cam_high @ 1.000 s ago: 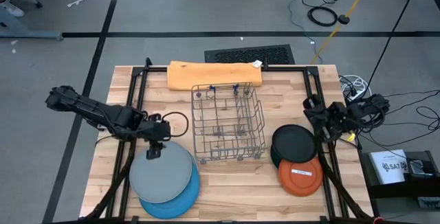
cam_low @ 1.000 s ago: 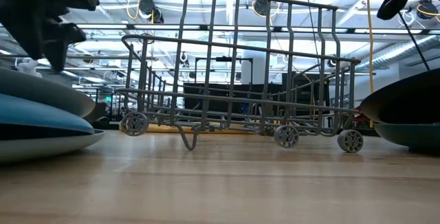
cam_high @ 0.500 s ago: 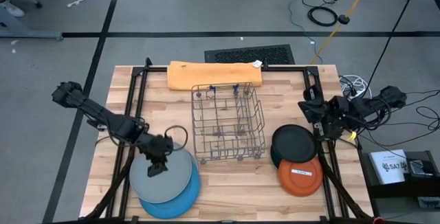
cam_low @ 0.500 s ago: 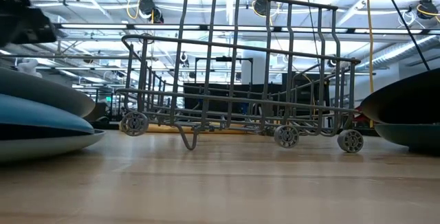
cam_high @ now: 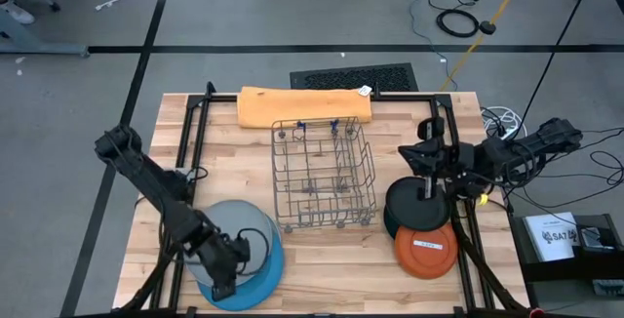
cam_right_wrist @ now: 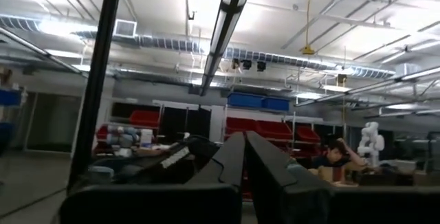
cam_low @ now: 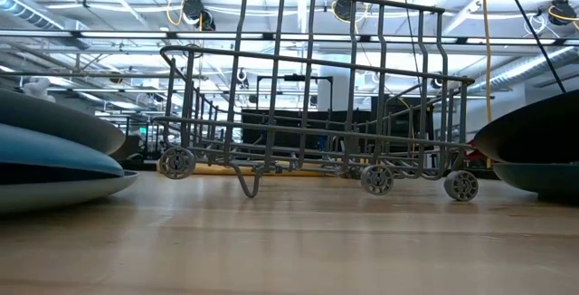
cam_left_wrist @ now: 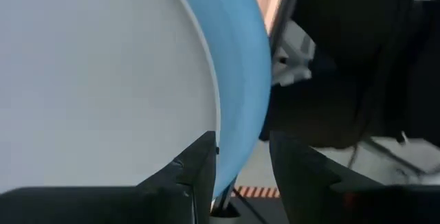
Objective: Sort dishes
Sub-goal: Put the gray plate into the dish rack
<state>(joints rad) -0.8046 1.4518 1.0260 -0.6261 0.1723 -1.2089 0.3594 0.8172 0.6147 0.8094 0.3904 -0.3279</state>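
Above the rim of the stacked plates at the table's front-left corner, the left gripper (cam_high: 226, 281) has its fingers (cam_left_wrist: 196, 176) apart with nothing between them. In the left wrist view the grey plate (cam_left_wrist: 103, 80) fills one side, and the blue plate (cam_left_wrist: 240, 80) under it curves down into the gap between the fingers. In the high view the grey plate (cam_high: 234, 235) lies on the blue plate (cam_high: 268, 264), both flat on the table (cam_high: 322, 259).

The step in hand looks like taking a plate by its rim. To do it well, the fingers should bite deep enough that the plate cannot pivot out when raised. It also matters which plate is caught. If only one is wanted, the lower finger must slide between the two rims, not under both.

The wire rack (cam_high: 324, 174) stands at the table's middle, with nothing in it. The black plate (cam_high: 414, 204) lies near the right edge, overlapping the orange plate at its front. The right gripper (cam_high: 426, 167) hovers over the black plate's back edge, fingers together and holding nothing. An orange cloth (cam_high: 304, 105) lies along the back edge.
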